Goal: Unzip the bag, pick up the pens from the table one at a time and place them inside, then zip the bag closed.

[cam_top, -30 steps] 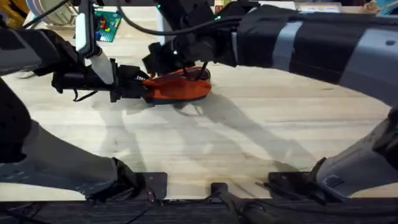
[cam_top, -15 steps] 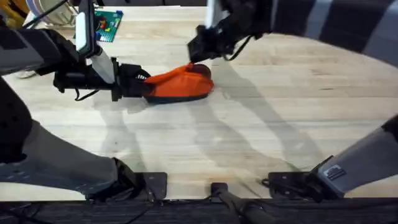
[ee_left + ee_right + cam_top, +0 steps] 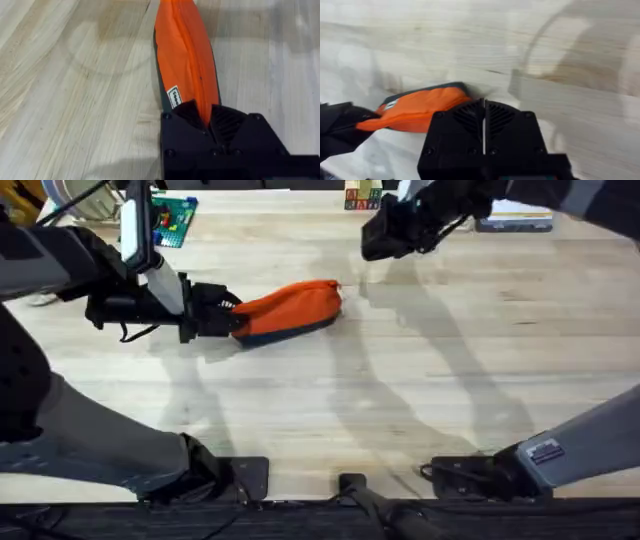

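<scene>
The orange bag point(image 3: 292, 306) lies on the table point(image 3: 420, 390) left of centre, its dark underside showing along the near edge. My left gripper point(image 3: 231, 319) is shut on the bag's left end. In the left wrist view the bag point(image 3: 186, 55) runs away from the left gripper point(image 3: 207, 114), whose black fingers point(image 3: 187, 116) pinch the orange fabric. My right gripper point(image 3: 376, 240) hangs above the table to the far right of the bag, apart from it. In the right wrist view the right gripper point(image 3: 484, 114) is shut on nothing, with the bag point(image 3: 417, 109) beyond it. The pens are out of view.
A green board with small coloured pieces point(image 3: 172, 220) lies at the far left. Small blocks point(image 3: 360, 196) and a flat box point(image 3: 512, 218) sit along the far edge. Bare tabletop stretches across the middle and near side.
The right gripper has lifted off the bag and drawn away to the far right. The left gripper keeps its hold on the bag's end. The bag has settled into a rounded shape.
</scene>
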Tool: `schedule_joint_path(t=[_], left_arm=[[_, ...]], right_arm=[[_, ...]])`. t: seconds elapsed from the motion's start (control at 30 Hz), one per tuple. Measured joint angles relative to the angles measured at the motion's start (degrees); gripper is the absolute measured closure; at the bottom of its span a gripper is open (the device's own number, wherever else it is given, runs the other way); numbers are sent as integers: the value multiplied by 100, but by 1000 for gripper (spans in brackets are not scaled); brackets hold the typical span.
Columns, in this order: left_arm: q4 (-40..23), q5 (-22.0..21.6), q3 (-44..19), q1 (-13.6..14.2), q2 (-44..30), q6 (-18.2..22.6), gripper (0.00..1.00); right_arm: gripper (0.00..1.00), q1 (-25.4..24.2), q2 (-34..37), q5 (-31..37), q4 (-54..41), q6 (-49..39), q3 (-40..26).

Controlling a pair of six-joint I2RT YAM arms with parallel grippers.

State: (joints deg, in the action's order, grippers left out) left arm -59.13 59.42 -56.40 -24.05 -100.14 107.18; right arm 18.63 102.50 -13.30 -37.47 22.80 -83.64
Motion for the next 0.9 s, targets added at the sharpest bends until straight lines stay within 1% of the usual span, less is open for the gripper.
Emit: schedule_joint_path(t=[0.23,0.37,0.4,0.5,0.57,0.7,0.73,0.77,0.9], left_arm=[[-2,-13,0,-5,0,1,957],[-2,-15,0,-5,0,2,957],[-2,-16,0,-5,0,0,957],[-2,-16,0,-5,0,2,957],[-2,-16,0,-5,0,1,957],[-2,-18,0,-5,0,0,957],[-2,-18,0,-5,0,0,957],[-2,-19,0,-5,0,1,957],[-2,-21,0,-5,0,0,957]], right_arm=[[971,-328,-2,172,-87,-95,0],[971,-353,-407,193,-122,-347,0],[947,-341,-557,194,-123,-429,0],[797,-261,-1010,196,-162,-707,0],[649,-171,-1284,194,-240,-876,-2],[75,37,-1670,196,-451,-1170,-13],[21,90,-1731,196,-514,-1223,-15],[8,130,-1769,196,-579,-1259,-17],[4,226,-1872,196,-786,-1318,-17]])
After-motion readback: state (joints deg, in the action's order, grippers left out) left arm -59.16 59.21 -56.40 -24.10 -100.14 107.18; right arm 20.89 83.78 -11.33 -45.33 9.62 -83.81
